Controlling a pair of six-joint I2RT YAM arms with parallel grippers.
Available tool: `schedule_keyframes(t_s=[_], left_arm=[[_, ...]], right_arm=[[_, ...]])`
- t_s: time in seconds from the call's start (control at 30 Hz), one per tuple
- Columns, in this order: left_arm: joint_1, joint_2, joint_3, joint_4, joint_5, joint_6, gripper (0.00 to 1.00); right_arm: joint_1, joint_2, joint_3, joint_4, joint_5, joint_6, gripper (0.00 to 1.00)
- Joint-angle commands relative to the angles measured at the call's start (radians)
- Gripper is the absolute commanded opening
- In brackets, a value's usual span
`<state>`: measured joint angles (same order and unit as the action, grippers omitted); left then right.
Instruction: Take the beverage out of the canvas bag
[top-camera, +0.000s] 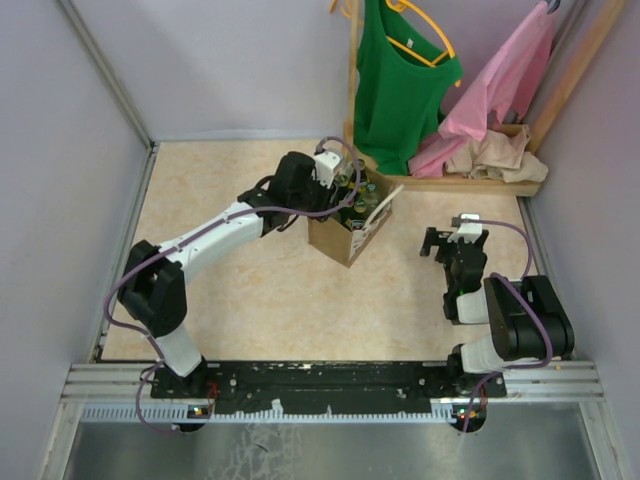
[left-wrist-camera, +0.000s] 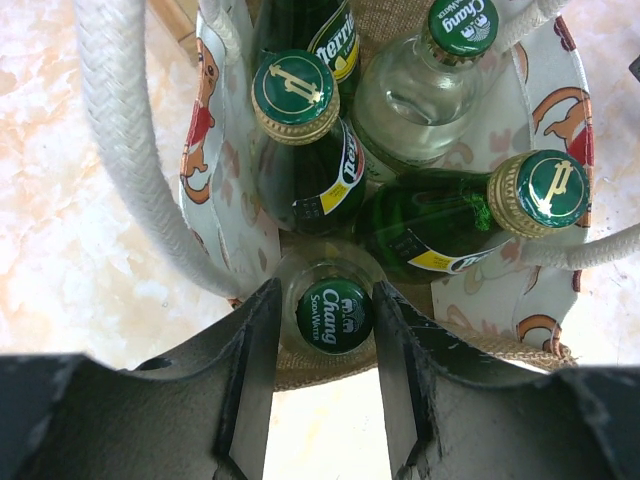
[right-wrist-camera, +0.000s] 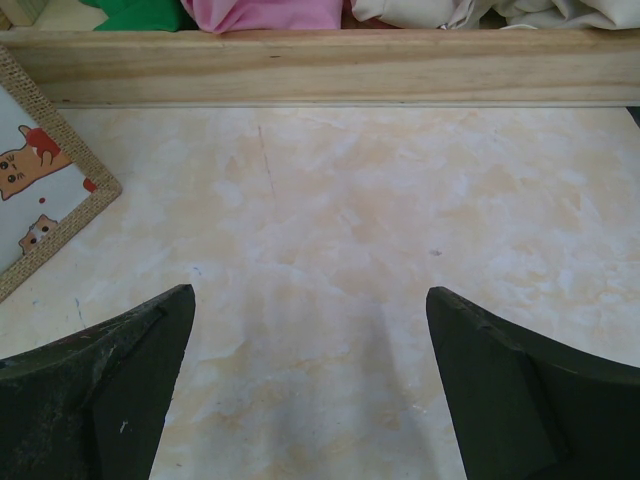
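The tan canvas bag (top-camera: 340, 240) stands mid-table and holds several bottles. In the left wrist view its printed rim (left-wrist-camera: 215, 150) and white rope handle (left-wrist-camera: 120, 130) surround two green Perrier bottles (left-wrist-camera: 300, 130), a tilted green bottle (left-wrist-camera: 450, 215), a clear bottle (left-wrist-camera: 430, 80) and a clear Chang soda water bottle (left-wrist-camera: 335, 315). My left gripper (left-wrist-camera: 327, 290) reaches into the bag from above (top-camera: 345, 185), and its fingers are open on both sides of the Chang bottle's neck. My right gripper (right-wrist-camera: 308, 292) is open and empty, over bare table to the right of the bag (top-camera: 440, 243).
A wooden clothes rack with a green shirt (top-camera: 400, 80) and pink cloth (top-camera: 500, 90) stands behind the bag; its base board (right-wrist-camera: 320, 70) runs ahead of the right gripper. The bag's corner (right-wrist-camera: 40, 200) shows at the left of the right wrist view. Walls close in both sides.
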<state>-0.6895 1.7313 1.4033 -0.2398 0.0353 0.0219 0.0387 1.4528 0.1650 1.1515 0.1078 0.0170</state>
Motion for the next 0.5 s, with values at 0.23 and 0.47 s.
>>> schedule_keyframes(t_s=[0.23,0.47], left_arm=[[-0.001,0.023,-0.026,0.052,-0.035,-0.008,0.47],[-0.001,0.061,-0.038,0.065,-0.036,-0.008,0.45]], right_arm=[[0.000,-0.005,0.028,0.048,0.004,-0.019,0.99],[-0.001,-0.005,0.028,0.047,0.004,-0.019,0.99]])
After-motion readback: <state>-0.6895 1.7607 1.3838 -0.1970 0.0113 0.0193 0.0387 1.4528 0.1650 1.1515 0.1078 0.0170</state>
